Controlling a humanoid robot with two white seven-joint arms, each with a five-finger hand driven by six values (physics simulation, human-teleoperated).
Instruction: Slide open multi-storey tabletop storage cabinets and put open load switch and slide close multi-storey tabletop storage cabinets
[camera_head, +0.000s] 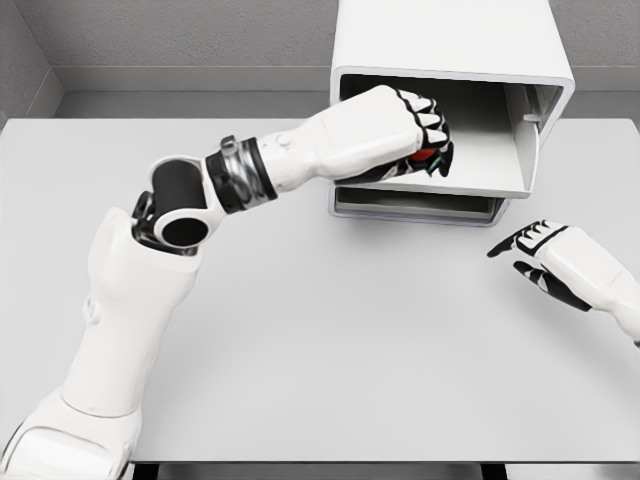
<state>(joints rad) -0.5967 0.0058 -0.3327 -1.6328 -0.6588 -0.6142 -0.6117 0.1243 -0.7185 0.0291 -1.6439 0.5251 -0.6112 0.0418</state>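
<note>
Left hand (400, 125) fingers curled over mostly hidden switch (428, 157); inside open drawer (500, 150).

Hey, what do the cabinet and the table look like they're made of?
The cabinet looks like molded white plastic or painted metal: smooth, matte, with rounded corners and thin walls; its pulled-out drawer matches. The table reads as a flat, matte light-grey laminate or painted board, with no grain or gloss. It is a simulator render, so neither is certain.
</note>
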